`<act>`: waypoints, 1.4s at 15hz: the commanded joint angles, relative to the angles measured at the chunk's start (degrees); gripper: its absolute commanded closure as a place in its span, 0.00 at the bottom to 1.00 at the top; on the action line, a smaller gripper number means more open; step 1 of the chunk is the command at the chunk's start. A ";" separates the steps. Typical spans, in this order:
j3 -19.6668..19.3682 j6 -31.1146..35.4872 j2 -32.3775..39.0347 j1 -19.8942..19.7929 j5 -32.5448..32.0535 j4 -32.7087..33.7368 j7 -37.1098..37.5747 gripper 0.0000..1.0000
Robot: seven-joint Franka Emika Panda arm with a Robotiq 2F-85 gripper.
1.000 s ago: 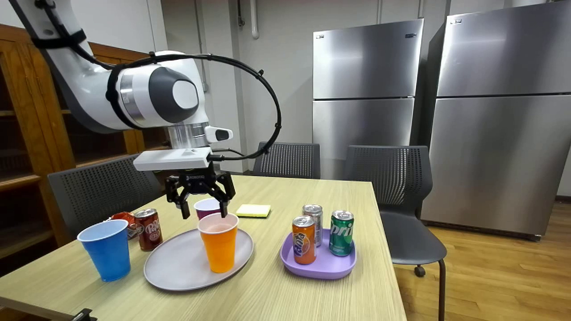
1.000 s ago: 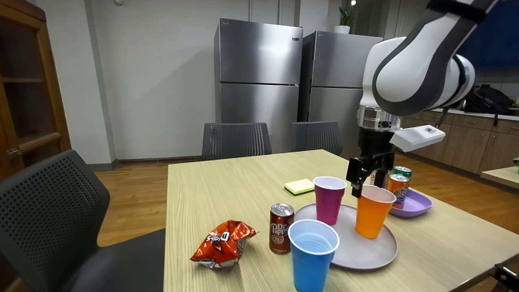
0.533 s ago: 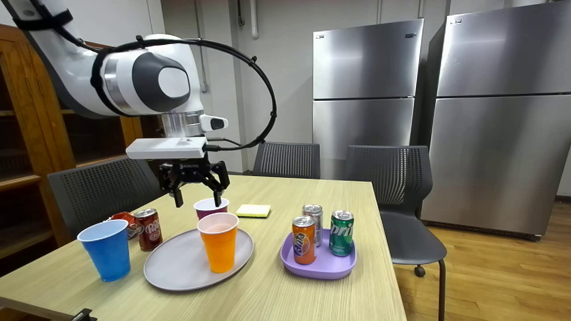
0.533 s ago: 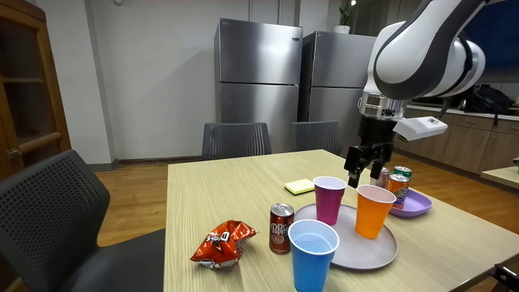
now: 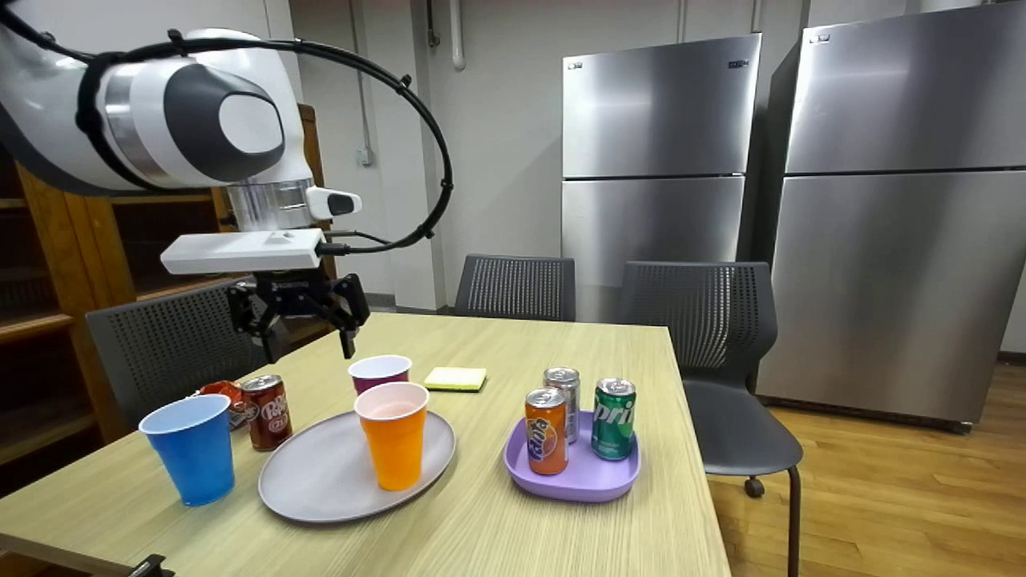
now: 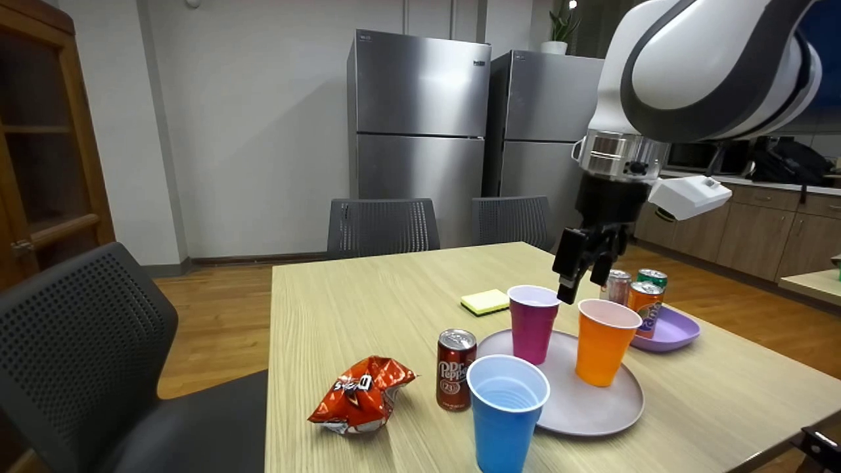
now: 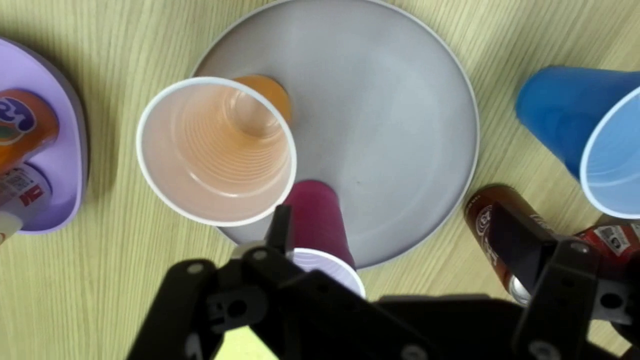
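1. Hanging above the pale wood-grain bench [image 6: 374, 302], the black two-finger gripper [image 5: 310, 349] has its jaws wide apart, as all three views show.
2. Nearest item: magenta tapered plastic cup [image 6: 533, 332] with pale interior. Location: upright on the round grey plate [image 6: 578, 414], on the side facing the bench's far edge, toward the two stainless-steel refrigerators [image 5: 657, 120].
3. Orange tapered plastic cup [image 5: 394, 441]: upright on the same plate, on the side facing the bench's right edge.
4. Purple rounded tray [image 5: 589, 487]: flat near the right edge, carrying an upright orange Fanta can [image 5: 547, 433], green Sprite can [image 5: 614, 421] and silver metal can [image 5: 571, 401].
5. Blue tapered plastic cup [image 5: 194, 453]: upright on the bench near the plate, toward the near-left corner.
6. Dark-red Dr Pepper can [image 6: 454, 378]: upright between the plate and the red foil snack bag [image 6: 364, 396], which lies near the left edge.
7. Yellow rectangular sponge [image 6: 486, 301] with dark underside: flat on the bench between the plate and the far edge.
8. Dark mesh-backed chair [image 6: 92, 341]: standing at the left edge, near the snack bag.
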 commanded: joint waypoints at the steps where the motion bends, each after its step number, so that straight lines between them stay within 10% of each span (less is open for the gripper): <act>1: 1.48 -0.43 -4.63 2.33 1.97 -2.80 -0.54 0.00; 21: 3.88 -0.13 -2.50 6.96 3.74 0.03 0.31 0.00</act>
